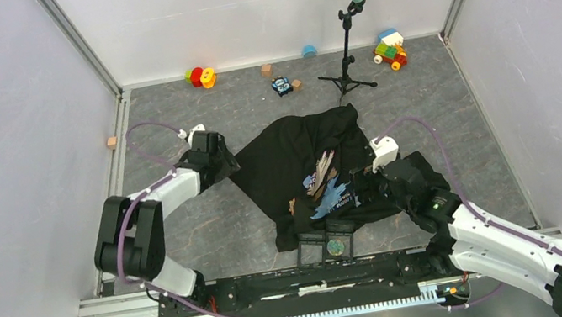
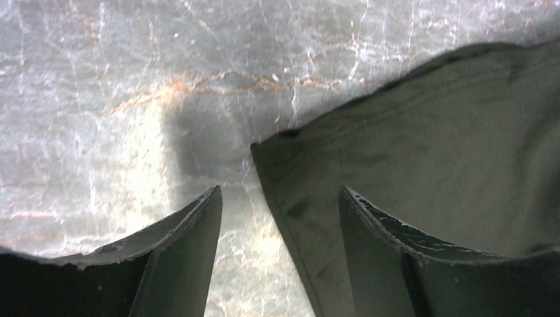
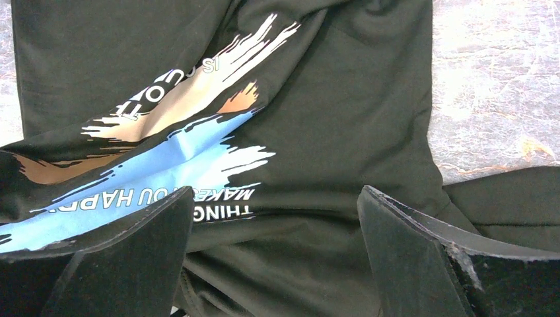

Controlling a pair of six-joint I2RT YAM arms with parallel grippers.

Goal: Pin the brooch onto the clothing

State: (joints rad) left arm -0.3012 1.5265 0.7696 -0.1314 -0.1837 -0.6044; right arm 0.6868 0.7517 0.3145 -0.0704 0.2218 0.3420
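A robotics lab cell: plain white walls (image 1: 0, 126) on aluminium posts (image 1: 81, 45) box in a grey marble-patterned table (image 1: 212, 229). Two arms (image 1: 156, 197) are bolted to a rail (image 1: 302, 313) at its near edge, with a microphone stand (image 1: 347, 46) and scattered toys (image 1: 388, 49) opposite.

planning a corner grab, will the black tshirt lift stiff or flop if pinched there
Probably floppy: the T-shirt lies rumpled, folds crossing its print, so the rest would likely sag and drag. It looks thin and light where its corner lies flat inside the open left gripper. A push would probably bunch it, not slide it.
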